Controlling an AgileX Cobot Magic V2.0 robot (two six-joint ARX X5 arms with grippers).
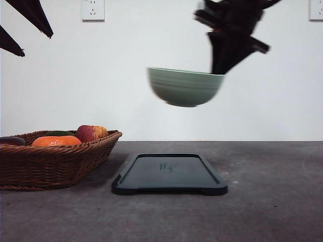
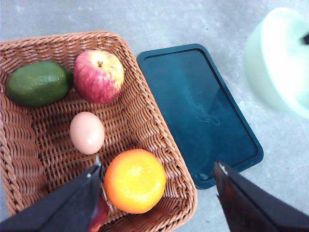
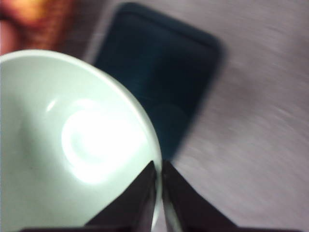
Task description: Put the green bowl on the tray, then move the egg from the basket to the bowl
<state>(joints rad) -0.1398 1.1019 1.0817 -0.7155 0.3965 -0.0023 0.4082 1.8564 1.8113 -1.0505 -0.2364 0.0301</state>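
Right gripper [image 1: 218, 70] pinching bowl [image 1: 185, 86] rim at 3 o'clock, bowl airborne, level, directly over tray [image 1: 170, 174], tray's long axis running front-to-back. Left gripper [image 2: 157, 186] spread open above basket [image 2: 145, 121], egg [image 2: 87, 132] nearby.

We see a round red-and-yellow apple [image 2: 98, 76], stem up, close beside a dark green oval avocado [image 2: 36, 83] on its left. A bright orange round citrus fruit [image 2: 134, 181] lies nearer to us. Everything stands on a grey speckled tabletop [image 1: 272, 201] before a plain white wall [image 1: 75, 75] carrying two white power sockets [image 1: 93, 9].
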